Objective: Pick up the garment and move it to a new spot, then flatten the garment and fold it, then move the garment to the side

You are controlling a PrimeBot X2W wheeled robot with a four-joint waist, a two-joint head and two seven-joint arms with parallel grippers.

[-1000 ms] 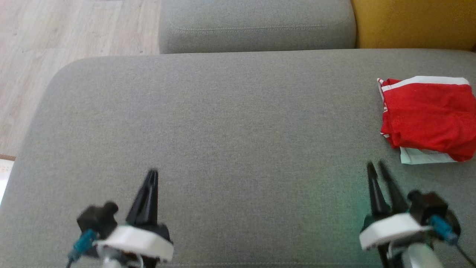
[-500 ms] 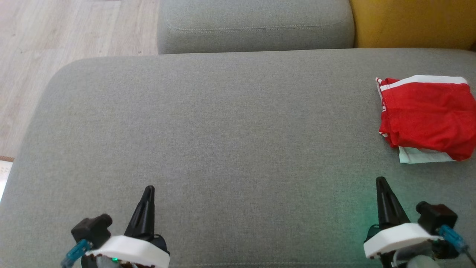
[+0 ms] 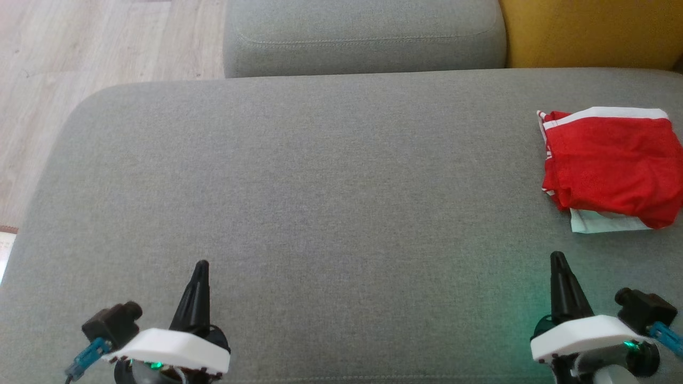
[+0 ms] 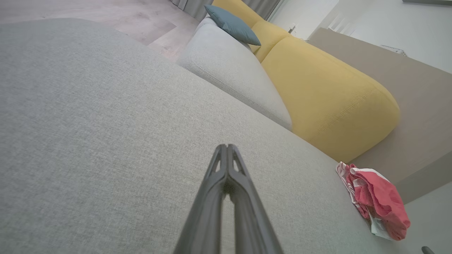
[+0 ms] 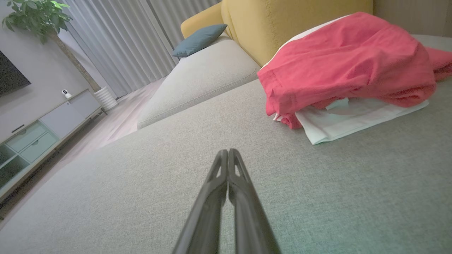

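Note:
The garment [image 3: 611, 165] is red with white trim, folded into a compact stack at the far right of the grey cushion [image 3: 320, 186]. It also lies at the lower right in the left wrist view [image 4: 378, 199] and at the upper right in the right wrist view [image 5: 349, 67]. My left gripper [image 3: 201, 265] is at the lower left, shut, holding nothing [image 4: 227, 146]. My right gripper [image 3: 557, 257] is at the lower right, just short of the garment, shut and empty [image 5: 227, 151].
A second grey cushion [image 3: 363, 34] lies beyond the far edge, with a yellow sofa part [image 3: 592, 32] to its right. Wooden floor [image 3: 80, 53] lies to the left. A blue pillow [image 5: 199, 38], curtains and a low cabinet [image 5: 42, 130] stand further off.
The right gripper went from slightly parted to shut, the left stayed shut, and both drew back toward the near edge. The right one shifted a little right, the left one a little left. The garment stayed put.

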